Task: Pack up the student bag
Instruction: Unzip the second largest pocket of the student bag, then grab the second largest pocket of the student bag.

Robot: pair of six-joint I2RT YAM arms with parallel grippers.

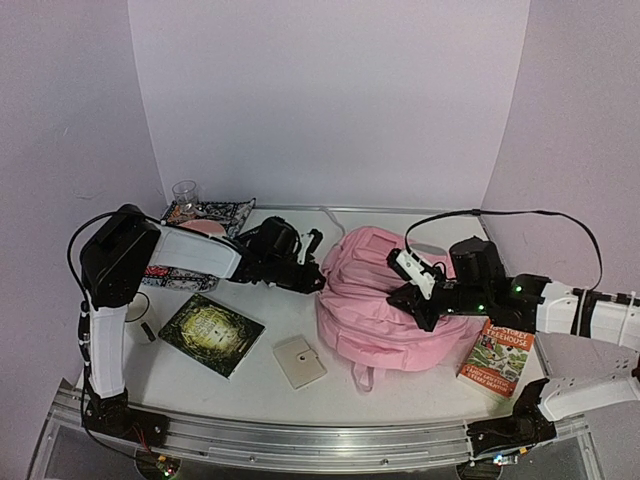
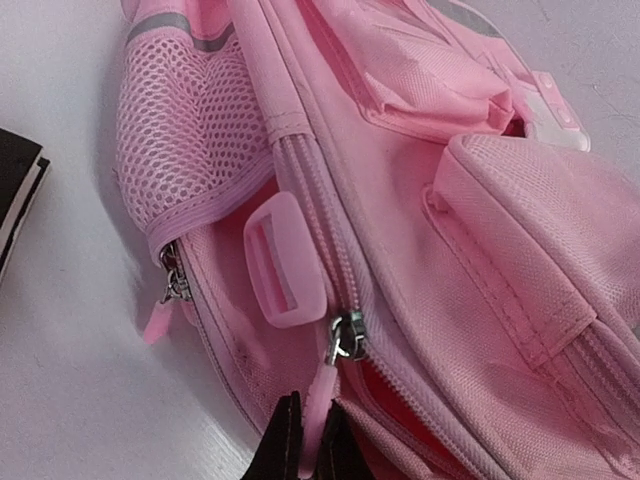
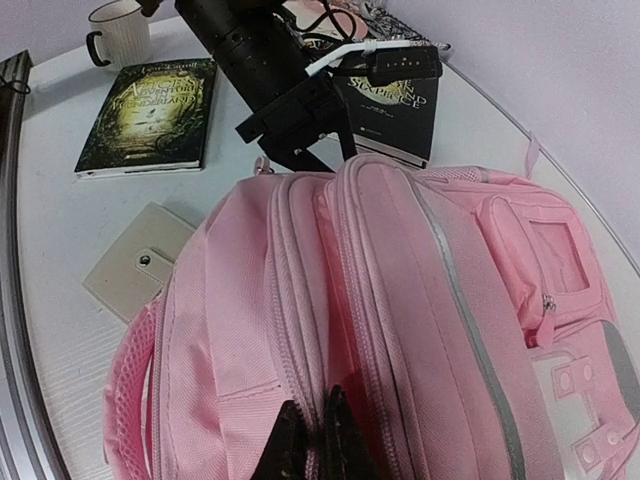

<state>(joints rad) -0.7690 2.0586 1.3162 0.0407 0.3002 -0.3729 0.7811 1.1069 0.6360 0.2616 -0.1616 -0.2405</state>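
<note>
Near edge of the worktop (image 1: 240,395): a beige wallet (image 1: 300,362), a green book (image 1: 211,334) and, on the right, an illustrated book (image 1: 497,358), all lying outside the bag. Centre: the student bag (image 1: 365,320) lies flat on the worktop between the two arms, its compartments apparently zipped. The right gripper (image 3: 315,445) is closed on a ridge of the bag's fabric beside the zip tracks. The left gripper (image 2: 312,445), at the bag's left edge, is closed on the pink zip pull (image 2: 322,395) hanging from the metal slider (image 2: 345,338). The step in hand is judged to be opening a compartment so that the loose items can go in. To do it well, the pull should be drawn along the line of the zip teeth, not lifted away from them. The right gripper should meanwhile brace the fabric taut, so that the soft bag neither bunches nor slides. The thin pull could slip out if tugged sharply. Far edge: a glass (image 1: 185,192) stands well apart from the bag.
</note>
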